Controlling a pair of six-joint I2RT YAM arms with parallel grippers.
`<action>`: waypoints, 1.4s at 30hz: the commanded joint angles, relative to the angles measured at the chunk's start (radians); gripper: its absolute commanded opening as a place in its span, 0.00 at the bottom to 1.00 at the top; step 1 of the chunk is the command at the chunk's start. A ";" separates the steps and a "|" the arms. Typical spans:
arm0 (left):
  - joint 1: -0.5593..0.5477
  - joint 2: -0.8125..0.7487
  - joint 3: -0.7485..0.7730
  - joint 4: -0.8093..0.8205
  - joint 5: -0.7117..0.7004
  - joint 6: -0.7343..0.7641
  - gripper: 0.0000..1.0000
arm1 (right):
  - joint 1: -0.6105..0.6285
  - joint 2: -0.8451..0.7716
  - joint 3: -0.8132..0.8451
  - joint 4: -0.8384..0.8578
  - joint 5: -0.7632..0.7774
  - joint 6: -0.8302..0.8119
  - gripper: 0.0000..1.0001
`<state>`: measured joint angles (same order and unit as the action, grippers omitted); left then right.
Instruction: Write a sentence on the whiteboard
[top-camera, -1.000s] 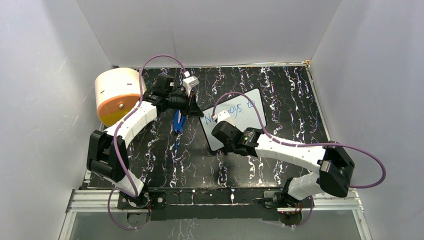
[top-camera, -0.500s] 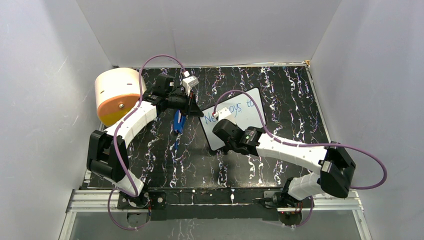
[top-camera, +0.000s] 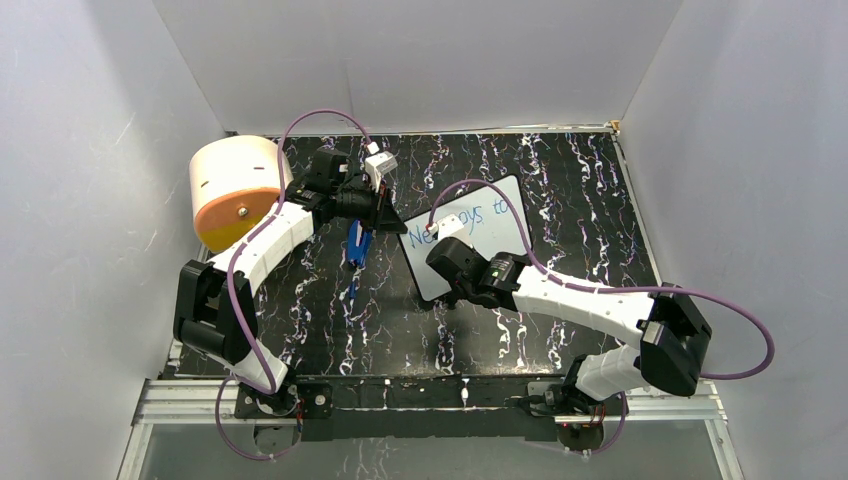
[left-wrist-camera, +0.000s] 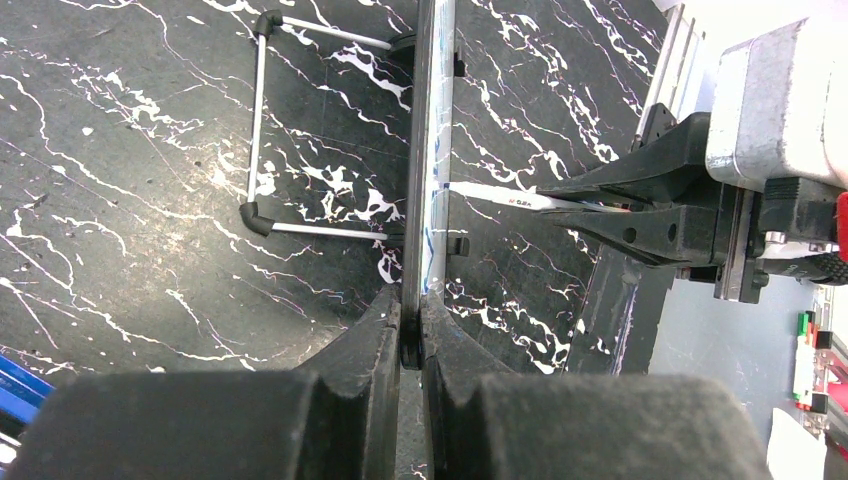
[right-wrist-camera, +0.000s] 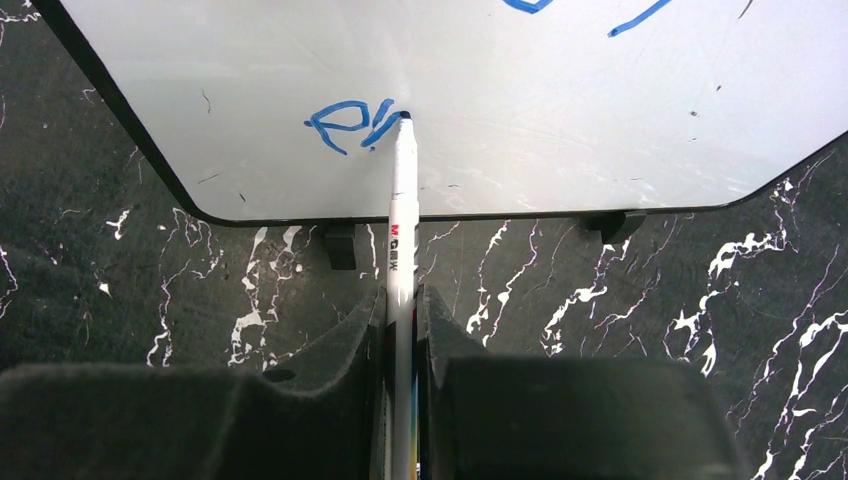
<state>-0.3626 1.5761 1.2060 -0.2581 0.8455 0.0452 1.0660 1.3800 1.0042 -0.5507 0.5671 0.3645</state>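
From above, the whiteboard (top-camera: 495, 240) sits mid-table, with the sentence (top-camera: 478, 214) toward its twelve o'clock edge. Left wrist: the left gripper (left-wrist-camera: 410, 318) pinches its rim, likely to steady it. Right wrist: the right gripper (right-wrist-camera: 402, 310) clamps the marker (right-wrist-camera: 402, 200), its tip touching the whiteboard at twelve o'clock.

We look down from above; our wrist cameras sit close, sharing the whiteboard (top-camera: 495, 232), edge-on left, face-on right.
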 joint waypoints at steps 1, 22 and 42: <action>0.001 -0.001 -0.003 -0.018 -0.028 0.037 0.00 | -0.013 -0.018 -0.008 0.024 -0.008 0.016 0.00; 0.001 0.004 -0.001 -0.018 -0.025 0.035 0.00 | -0.014 -0.034 -0.042 0.015 -0.044 0.034 0.00; 0.001 0.009 0.000 -0.022 -0.019 0.036 0.00 | -0.018 -0.059 -0.025 0.067 0.026 0.002 0.00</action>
<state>-0.3626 1.5787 1.2060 -0.2581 0.8509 0.0448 1.0595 1.3514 0.9646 -0.5140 0.5404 0.3664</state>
